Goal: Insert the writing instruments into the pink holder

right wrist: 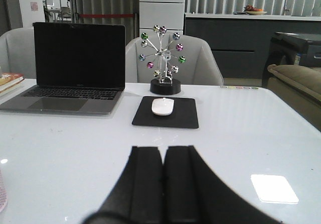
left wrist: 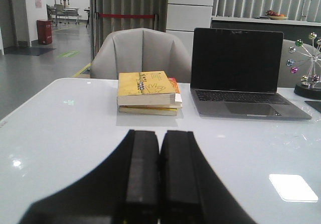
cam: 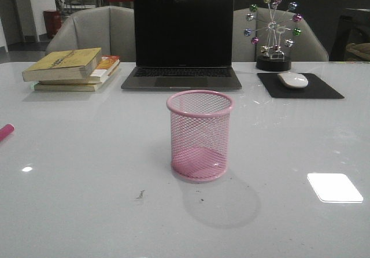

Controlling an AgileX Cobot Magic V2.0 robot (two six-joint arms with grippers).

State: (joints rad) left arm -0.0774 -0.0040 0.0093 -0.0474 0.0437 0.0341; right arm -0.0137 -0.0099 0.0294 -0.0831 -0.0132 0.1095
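The pink wire-mesh holder (cam: 200,135) stands upright and empty in the middle of the white table. At the far left edge of the front view lies the end of the magenta pen (cam: 5,132); the rest is cut off. The lime green pen is out of view. Neither arm shows in the front view. My left gripper (left wrist: 159,133) is shut with nothing between its fingers, held above bare table and facing the books. My right gripper (right wrist: 163,149) is also shut and empty, facing the mouse pad. A sliver of the holder (right wrist: 1,198) shows in the right wrist view.
A stack of books (cam: 72,68) lies at the back left. A dark open laptop (cam: 182,44) stands behind the holder. A black mouse pad (cam: 300,86) with a white mouse (cam: 293,80) and a ball-wheel ornament (cam: 273,35) are at the back right. Chairs stand beyond the table.
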